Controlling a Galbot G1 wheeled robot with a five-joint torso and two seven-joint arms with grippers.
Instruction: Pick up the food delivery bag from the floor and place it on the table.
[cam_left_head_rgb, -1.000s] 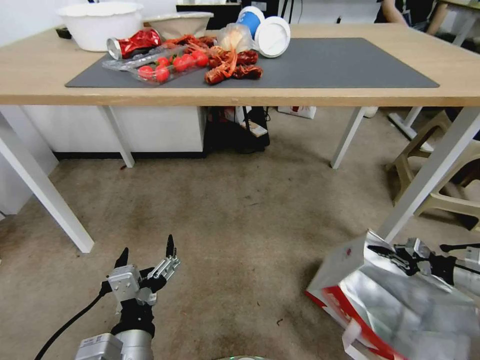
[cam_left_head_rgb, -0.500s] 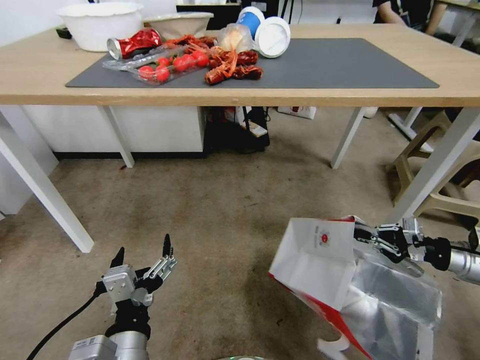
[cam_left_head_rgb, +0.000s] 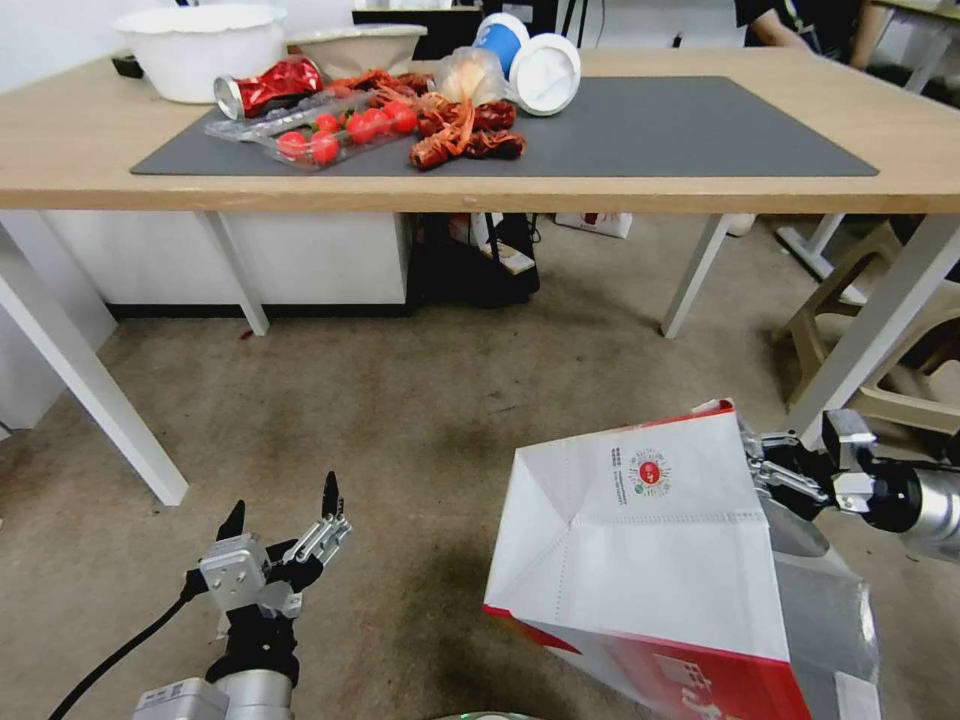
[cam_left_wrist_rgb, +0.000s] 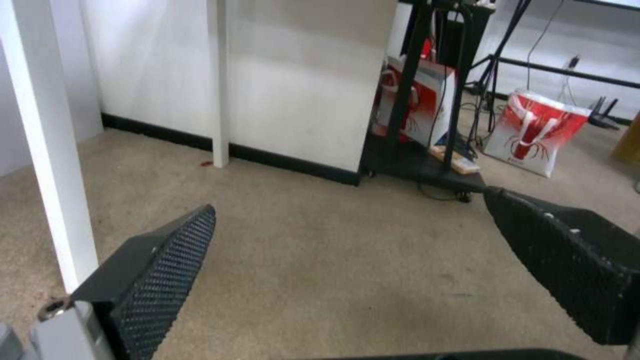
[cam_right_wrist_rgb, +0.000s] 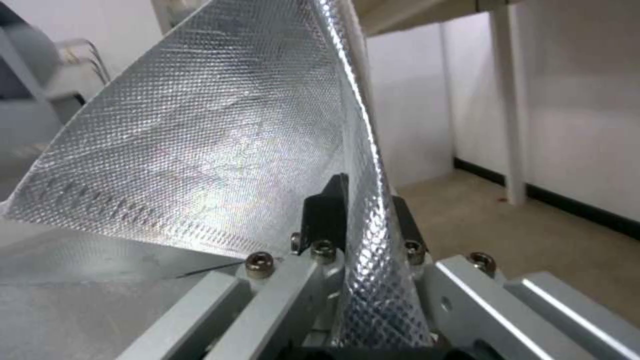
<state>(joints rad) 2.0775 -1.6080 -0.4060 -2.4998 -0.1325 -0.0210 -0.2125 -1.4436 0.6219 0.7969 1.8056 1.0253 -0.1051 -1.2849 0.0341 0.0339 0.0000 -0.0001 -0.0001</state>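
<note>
The food delivery bag (cam_left_head_rgb: 640, 540) hangs tilted at the lower right, its white side with a small round red logo facing me and a red side panel below. My right gripper (cam_left_head_rgb: 768, 470) is shut on the bag's rim; in the right wrist view its fingers (cam_right_wrist_rgb: 323, 210) pinch the silver foil lining (cam_right_wrist_rgb: 200, 140). The bag's lower part runs past the picture's bottom edge, so I cannot tell whether it touches the floor (cam_left_head_rgb: 420, 400). My left gripper (cam_left_head_rgb: 282, 505) hovers open over the carpet at the lower left, nothing between its fingers (cam_left_wrist_rgb: 167, 270). The table (cam_left_head_rgb: 620, 192) stands ahead.
The table's dark mat (cam_left_head_rgb: 660, 125) has free room on its right; crayfish, tomatoes, bowls and a cup crowd its left. A white table leg (cam_left_head_rgb: 870, 330) stands just behind the bag, a beige stool (cam_left_head_rgb: 900, 400) beyond. Red-and-white bags (cam_left_wrist_rgb: 533, 132) sit under the table.
The right gripper has risen and swung the bag up and to the left, turning its white side toward me. The left gripper has barely moved.
</note>
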